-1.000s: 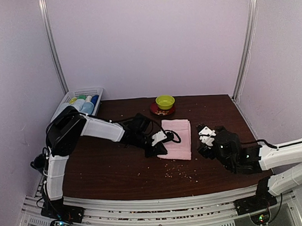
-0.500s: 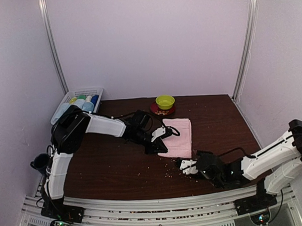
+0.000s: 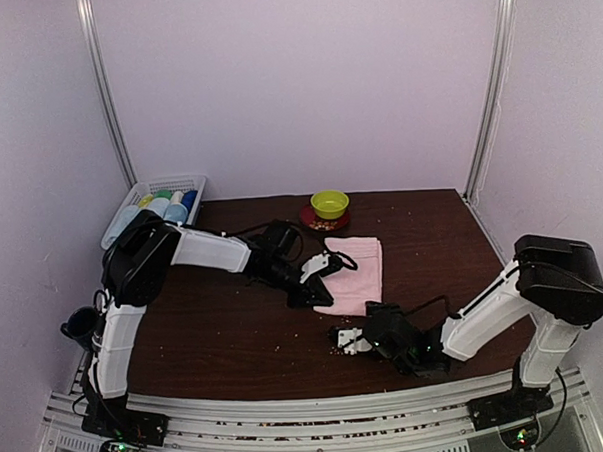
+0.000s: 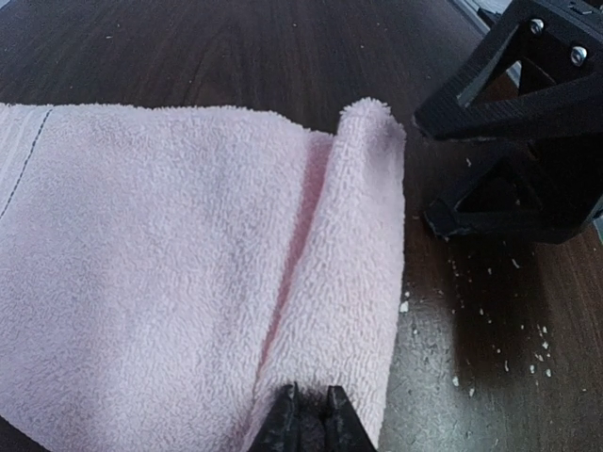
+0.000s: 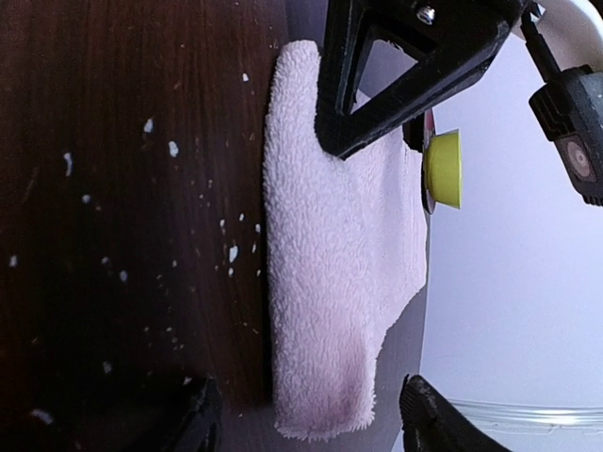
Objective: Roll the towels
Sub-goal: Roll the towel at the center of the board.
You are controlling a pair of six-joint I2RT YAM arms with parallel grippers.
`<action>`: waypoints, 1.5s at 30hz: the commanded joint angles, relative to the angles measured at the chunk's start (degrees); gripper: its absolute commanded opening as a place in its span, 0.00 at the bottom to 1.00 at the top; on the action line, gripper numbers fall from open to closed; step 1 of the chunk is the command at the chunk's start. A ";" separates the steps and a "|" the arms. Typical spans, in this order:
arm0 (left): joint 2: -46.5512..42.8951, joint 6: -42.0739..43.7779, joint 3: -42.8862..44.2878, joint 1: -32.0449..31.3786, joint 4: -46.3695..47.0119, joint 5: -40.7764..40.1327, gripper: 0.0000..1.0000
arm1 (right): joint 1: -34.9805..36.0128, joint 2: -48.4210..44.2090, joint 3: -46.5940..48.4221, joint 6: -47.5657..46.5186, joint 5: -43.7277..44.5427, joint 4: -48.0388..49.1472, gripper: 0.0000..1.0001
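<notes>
1. Towel [image 3: 352, 274] lies mid-table [image 3: 216, 335]; crumbs [image 3: 362, 348] on its near side.
2. Bowl [image 3: 329, 202] sits on saucer [image 3: 309, 223], just behind the towel.
3. Basket [image 3: 169, 180] at far-left corner, rolled towels in it.
4. Left gripper [image 4: 309, 428] at the towel's left edge; right gripper [image 5: 309, 400] near of the towel.

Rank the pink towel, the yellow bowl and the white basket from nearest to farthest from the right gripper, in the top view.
1. Pink towel, just beyond the right gripper, mid-table.
2. Yellow bowl, far edge, centre.
3. White basket, far left corner.
</notes>
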 commanded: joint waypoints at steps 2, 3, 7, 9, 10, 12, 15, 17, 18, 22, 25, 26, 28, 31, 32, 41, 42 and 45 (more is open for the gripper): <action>3.23 0.22 -0.89 1.03 -6.50 -2.33 0.11 | -2.63 5.30 1.71 -2.89 -0.93 -1.37 0.64; 3.23 0.37 -0.89 1.09 -6.55 -2.24 0.11 | -3.01 5.98 2.00 -3.01 -1.11 -1.49 0.63; 3.15 0.49 -0.88 1.45 -6.81 -1.76 0.11 | -4.13 8.74 3.40 -3.97 -1.03 -2.41 0.56; 3.08 0.56 -0.89 1.54 -6.83 -1.49 0.11 | -4.77 10.01 4.15 -3.88 -1.15 -2.65 0.50; 3.01 0.66 -0.96 1.57 -6.78 -1.44 0.11 | -5.03 10.79 4.54 -3.83 -1.26 -2.84 0.48; 2.89 0.71 -1.06 1.63 -6.88 -1.28 0.11 | -5.73 12.23 5.18 -3.82 -1.14 -2.86 0.46; 2.71 0.81 -1.25 1.80 -6.91 -1.18 0.11 | -6.34 13.64 6.19 -3.39 -1.06 -3.08 0.42; 2.62 0.94 -1.24 1.91 -6.90 -0.99 0.11 | -6.61 13.91 6.71 -2.98 -1.37 -3.01 0.36; 2.62 0.99 -1.24 1.92 -6.96 -0.85 0.11 | -6.82 14.01 7.05 -2.69 -1.71 -3.37 0.35; 2.09 1.24 -1.81 2.18 -6.77 -1.03 0.12 | -7.25 13.33 8.93 -0.68 -3.71 -7.26 0.01; 0.33 0.60 -3.28 2.73 -5.22 -1.55 0.18 | -7.31 11.22 10.17 2.01 -6.78 -11.61 0.00; -0.82 0.05 -4.38 2.89 -4.01 -1.92 0.21 | -7.33 10.65 10.82 3.22 -7.73 -13.59 0.00; -3.82 -0.91 -7.52 3.01 -0.70 -2.90 0.29 | -7.31 9.31 11.69 5.97 -9.56 -16.82 0.00; -9.77 -2.97 -13.31 3.15 4.46 -6.47 0.52 | -7.33 7.44 12.17 8.77 -12.22 -20.23 0.00; -11.92 -3.55 -15.28 3.11 6.03 -7.47 0.59 | -7.29 7.10 12.41 9.52 -12.70 -21.11 0.00; -30.68 -3.75 -33.80 1.81 21.37 -13.24 0.91 | -7.00 6.62 17.09 19.87 -23.29 -31.94 0.00; -31.56 -2.87 -35.68 1.64 23.45 -13.05 0.91 | -6.99 6.83 17.49 20.93 -24.97 -32.85 0.00; -33.12 -0.52 -39.90 1.67 28.81 -12.46 0.92 | -7.10 7.16 18.20 23.16 -27.85 -34.37 0.00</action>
